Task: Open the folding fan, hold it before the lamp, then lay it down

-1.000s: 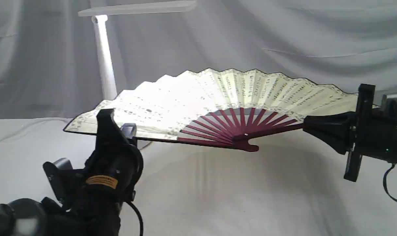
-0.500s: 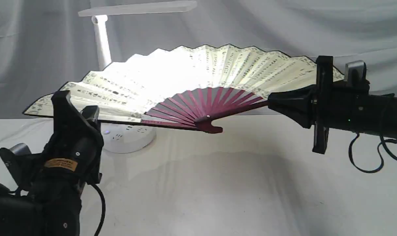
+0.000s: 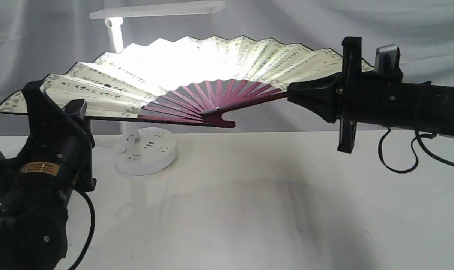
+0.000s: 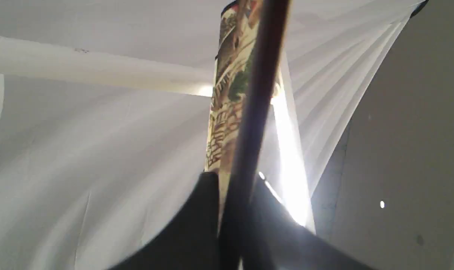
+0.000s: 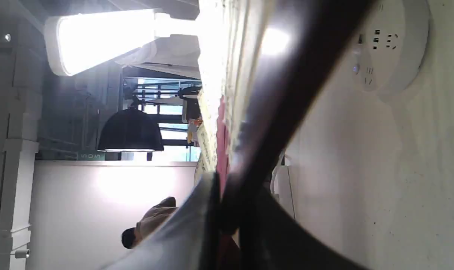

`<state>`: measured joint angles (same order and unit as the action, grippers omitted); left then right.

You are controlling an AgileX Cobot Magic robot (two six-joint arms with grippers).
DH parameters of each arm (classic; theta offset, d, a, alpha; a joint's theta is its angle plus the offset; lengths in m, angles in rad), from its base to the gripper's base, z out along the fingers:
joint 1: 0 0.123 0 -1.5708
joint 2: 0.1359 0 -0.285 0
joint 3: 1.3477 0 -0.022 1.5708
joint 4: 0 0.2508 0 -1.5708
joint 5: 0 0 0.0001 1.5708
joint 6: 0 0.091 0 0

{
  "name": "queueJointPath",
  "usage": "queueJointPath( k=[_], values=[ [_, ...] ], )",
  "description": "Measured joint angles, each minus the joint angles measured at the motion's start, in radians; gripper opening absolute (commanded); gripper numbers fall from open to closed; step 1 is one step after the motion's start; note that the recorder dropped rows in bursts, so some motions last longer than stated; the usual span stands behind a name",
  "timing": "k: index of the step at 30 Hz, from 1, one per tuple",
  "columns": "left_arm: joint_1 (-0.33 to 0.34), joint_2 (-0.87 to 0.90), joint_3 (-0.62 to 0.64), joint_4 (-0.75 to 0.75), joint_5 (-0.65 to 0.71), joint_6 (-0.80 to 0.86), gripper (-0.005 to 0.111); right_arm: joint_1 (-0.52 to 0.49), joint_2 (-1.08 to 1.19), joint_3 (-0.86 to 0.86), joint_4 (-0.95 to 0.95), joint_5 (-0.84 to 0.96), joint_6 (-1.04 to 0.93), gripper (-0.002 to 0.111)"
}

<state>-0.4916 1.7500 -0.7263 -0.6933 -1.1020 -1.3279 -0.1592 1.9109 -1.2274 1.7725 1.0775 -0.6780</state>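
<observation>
Open folding fan (image 3: pixel 197 71) held clear above tabletop (image 3: pixel 249 206), in front of lamp (image 3: pixel 146 152) stem; left tool (image 3: pixel 56 107) and right tool (image 3: pixel 291 95) clamp opposite guards.

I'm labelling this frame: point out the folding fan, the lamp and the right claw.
folding fan (image 3: pixel 174 71), exterior view, on the lit paper leaf.
lamp (image 3: pixel 146 152), exterior view, on its round base.
right claw (image 3: pixel 290 96), exterior view, midway between its fingertips, at the fan's guard.

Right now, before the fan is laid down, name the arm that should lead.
Right, probably. The right gripper clamps the folding fan by its guard near the pivot; the left gripper only pinches the far guard end.
</observation>
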Motion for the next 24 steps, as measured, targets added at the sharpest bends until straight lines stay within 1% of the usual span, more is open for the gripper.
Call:
queueJointPath(
  k=[14,21,24],
  values=[
    [0.000,-0.065,0.000,-0.009,0.051,0.001,0.000,0.008,-0.086,0.000,0.000,-0.032,0.009,0.000],
    [0.000,-0.109,0.000,-0.034,0.143,0.001,0.000,0.008,-0.092,0.000,0.000,-0.031,0.030,0.000],
    [0.002,-0.117,0.000,-0.038,0.161,0.001,0.000,0.008,-0.092,0.000,0.000,-0.023,0.037,0.000]
  ],
)
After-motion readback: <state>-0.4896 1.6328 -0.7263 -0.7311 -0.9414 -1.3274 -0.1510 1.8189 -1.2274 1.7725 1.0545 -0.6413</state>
